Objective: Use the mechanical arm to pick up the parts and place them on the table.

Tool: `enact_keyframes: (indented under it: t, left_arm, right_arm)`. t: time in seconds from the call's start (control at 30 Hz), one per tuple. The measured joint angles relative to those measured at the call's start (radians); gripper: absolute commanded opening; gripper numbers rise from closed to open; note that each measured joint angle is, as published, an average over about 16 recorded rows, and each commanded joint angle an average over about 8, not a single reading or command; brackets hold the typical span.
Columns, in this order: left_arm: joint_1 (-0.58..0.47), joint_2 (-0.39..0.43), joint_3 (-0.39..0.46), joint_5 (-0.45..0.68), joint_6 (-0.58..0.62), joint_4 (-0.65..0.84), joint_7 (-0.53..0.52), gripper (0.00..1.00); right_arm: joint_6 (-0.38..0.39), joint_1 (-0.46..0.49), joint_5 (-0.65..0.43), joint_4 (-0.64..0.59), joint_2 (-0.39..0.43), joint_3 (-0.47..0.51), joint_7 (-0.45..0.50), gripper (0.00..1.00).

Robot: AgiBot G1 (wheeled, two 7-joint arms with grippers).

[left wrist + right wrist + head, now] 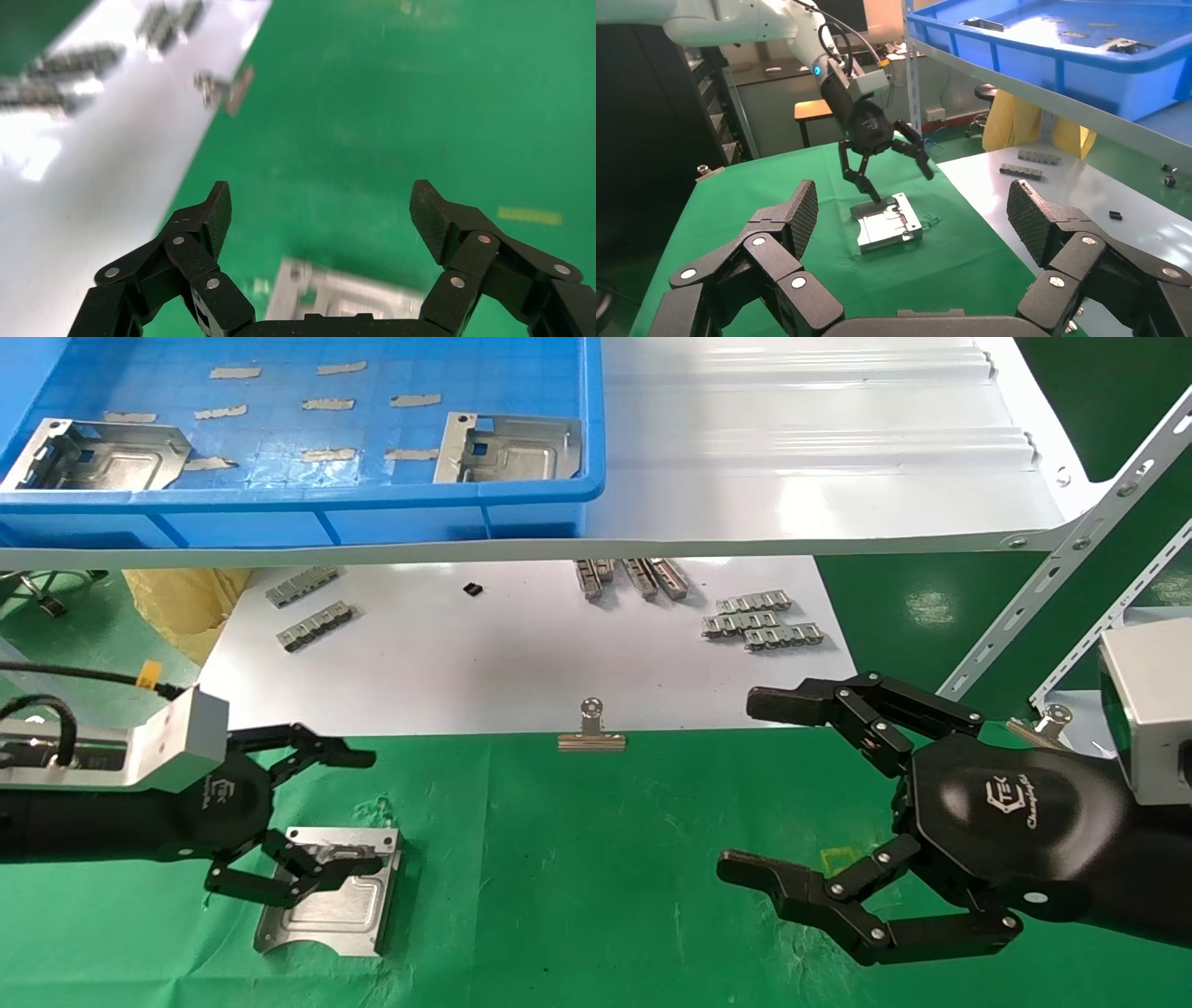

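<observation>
One silver part (331, 905) lies flat on the green table (577, 877) at the front left. My left gripper (363, 812) is open and hovers over it, its lower finger over the plate's far part; I cannot tell if it touches. The left wrist view shows the open left gripper (323, 203) with the part (337, 298) below it. The right wrist view shows the same part (888, 226) under the left gripper (899, 184). My right gripper (750, 786) is open and empty above the cloth at the right, as its own view confirms (914, 207). Two more parts (98, 453) (512, 447) lie in the blue bin (307, 509).
The bin stands on a raised white shelf (819, 449) with slanted metal struts (1071, 579) at the right. Below it a white sheet (521, 654) holds ribbed strips (764, 621) (312, 607). A binder clip (591, 728) sits at the sheet's front edge. A yellow square outline (843, 859) marks the cloth.
</observation>
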Motion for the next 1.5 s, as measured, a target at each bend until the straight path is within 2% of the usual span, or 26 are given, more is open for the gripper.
enact_keyframes:
  t: [1.5]
  left_arm:
    - [0.457, -0.141, -0.552, -0.194, -0.085, -0.705, -0.450, 1.00]
  right_arm:
    - [0.000, 0.000, 0.000, 0.000, 0.000, 0.000, 0.000, 1.00]
